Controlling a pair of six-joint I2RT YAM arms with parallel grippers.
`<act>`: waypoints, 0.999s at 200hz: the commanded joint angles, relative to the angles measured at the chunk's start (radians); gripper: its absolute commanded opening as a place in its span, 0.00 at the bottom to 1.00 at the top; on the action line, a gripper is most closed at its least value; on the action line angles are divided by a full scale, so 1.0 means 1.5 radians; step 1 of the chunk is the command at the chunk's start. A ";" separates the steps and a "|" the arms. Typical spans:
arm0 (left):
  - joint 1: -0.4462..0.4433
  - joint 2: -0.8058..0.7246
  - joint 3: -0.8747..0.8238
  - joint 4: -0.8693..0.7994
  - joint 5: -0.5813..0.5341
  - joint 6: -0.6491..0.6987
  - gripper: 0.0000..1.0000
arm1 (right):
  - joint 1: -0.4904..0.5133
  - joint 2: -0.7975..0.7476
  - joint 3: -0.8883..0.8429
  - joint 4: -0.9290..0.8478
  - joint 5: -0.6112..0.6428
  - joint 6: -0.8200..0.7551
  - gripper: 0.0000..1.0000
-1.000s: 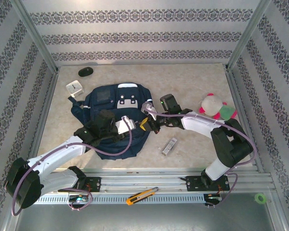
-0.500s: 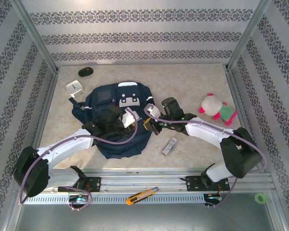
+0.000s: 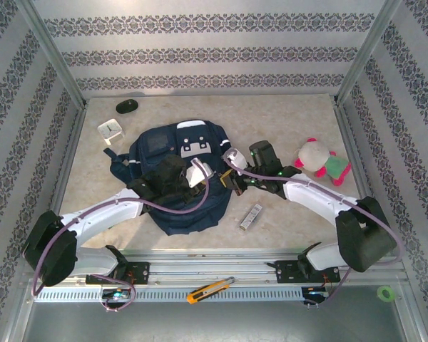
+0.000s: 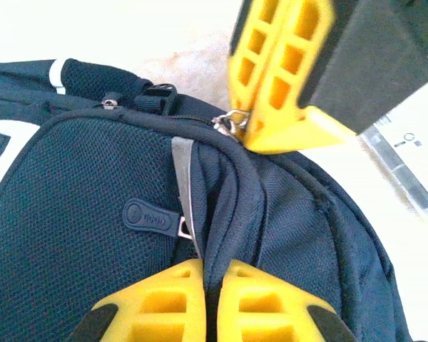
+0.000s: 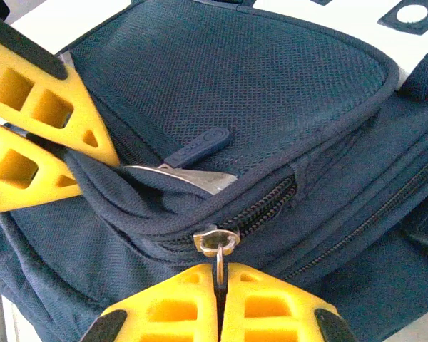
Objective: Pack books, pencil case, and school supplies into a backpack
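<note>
The navy backpack (image 3: 157, 153) lies flat on the table (image 3: 285, 121), left of centre, with both arms reaching over it. The left arm covers much of its lower middle in the overhead view.

The left end effector (image 4: 212, 274) is clenched on a raised fold of the backpack's fabric at the edge of the front pocket. The fold disappears between its yellow fingers, so how deep the bite goes cannot be made out.

The right end effector (image 5: 219, 274) is clamped on the metal zipper pull (image 5: 217, 242). Only the pull's ring and slider show above the fingertips. The zip track beside it runs under the piped seam, and whether that compartment is open cannot be told.

A blue rubber tab (image 5: 200, 146) lies on the mesh pocket, its raised lettering too small to read.

The slim silver-white bar (image 3: 251, 216) rests on the table just right of the backpack's lower corner. In the left wrist view the frame edge cuts it off and its markings are blurred.

A pink-green plush toy (image 3: 321, 160) sits at the right of the table. A white clock (image 3: 109, 130) and a black mouse (image 3: 126, 106) lie at the far left.
</note>
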 commanded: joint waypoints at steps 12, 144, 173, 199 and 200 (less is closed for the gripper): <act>0.009 -0.060 -0.021 0.006 0.110 0.063 0.00 | -0.020 0.063 0.063 -0.025 0.012 -0.048 0.00; 0.009 0.033 0.018 0.102 -0.063 -0.072 0.00 | 0.081 0.024 0.056 -0.090 -0.215 -0.100 0.00; 0.011 0.022 0.017 0.089 -0.120 -0.072 0.00 | 0.051 0.031 0.062 -0.109 -0.119 -0.086 0.00; 0.022 -0.010 -0.001 0.046 -0.106 -0.032 0.00 | -0.054 0.007 0.022 -0.065 -0.083 -0.070 0.00; 0.023 -0.011 -0.002 0.045 -0.103 -0.030 0.00 | -0.057 0.007 0.023 -0.066 -0.082 -0.073 0.00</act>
